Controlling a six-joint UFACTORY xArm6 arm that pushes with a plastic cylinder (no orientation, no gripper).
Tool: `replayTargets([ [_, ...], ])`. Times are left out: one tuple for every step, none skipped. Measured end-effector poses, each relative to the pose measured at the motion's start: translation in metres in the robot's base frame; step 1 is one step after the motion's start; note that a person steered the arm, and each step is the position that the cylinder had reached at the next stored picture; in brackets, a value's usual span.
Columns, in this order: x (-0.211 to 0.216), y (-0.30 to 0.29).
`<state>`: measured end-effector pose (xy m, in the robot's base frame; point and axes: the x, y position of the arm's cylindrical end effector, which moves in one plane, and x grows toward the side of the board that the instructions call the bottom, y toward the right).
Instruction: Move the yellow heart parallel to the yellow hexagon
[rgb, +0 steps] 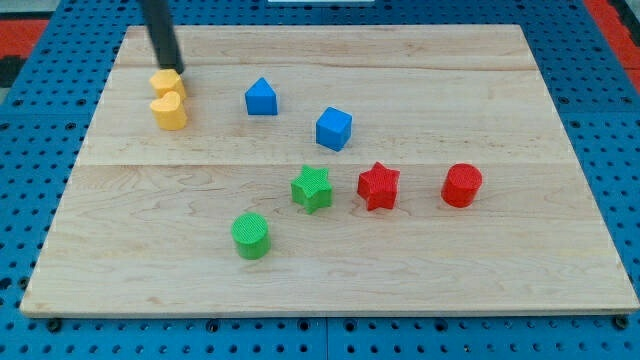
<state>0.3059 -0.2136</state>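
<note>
The yellow heart (169, 112) sits in the board's ten o'clock corner, and right at its twelve o'clock, touching or as good as touching it, is the yellow hexagon (167, 83). The two are stacked one behind the other, not side by side, so by my reading the job is barely begun: the heart needs to come out from under the hexagon and line up level with it.

The tip (172, 68) is down at the hexagon's twelve o'clock edge, the dark rod rising from it toward the view's top. It is a bare rod, so there is nothing to open or close and it holds nothing; it only pushes. From there it stands on the wrong side of the pair, with the hexagon between it and the heart. A shove from that spot would drive both blocks together, I'd say.

Out at the heart's three o'clock is a blue block with a peaked top (261, 97), far enough off to allow a sideways slide. Further toward four o'clock comes the blue cube (334, 128). Well apart, toward four o'clock, lie the green star (312, 188), red star (379, 185) and red cylinder (462, 185), and toward five o'clock the green cylinder, all clear of the action on the wooden board (560, 260).
</note>
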Motion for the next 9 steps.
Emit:
replayTargets([
  [0.05,-0.023],
  [0.051,-0.042],
  [0.051,-0.04],
  [0.028,-0.015],
  [0.034,0.026],
  [0.055,0.044],
  [0.049,0.038],
  [0.041,0.037],
  [0.057,0.017],
])
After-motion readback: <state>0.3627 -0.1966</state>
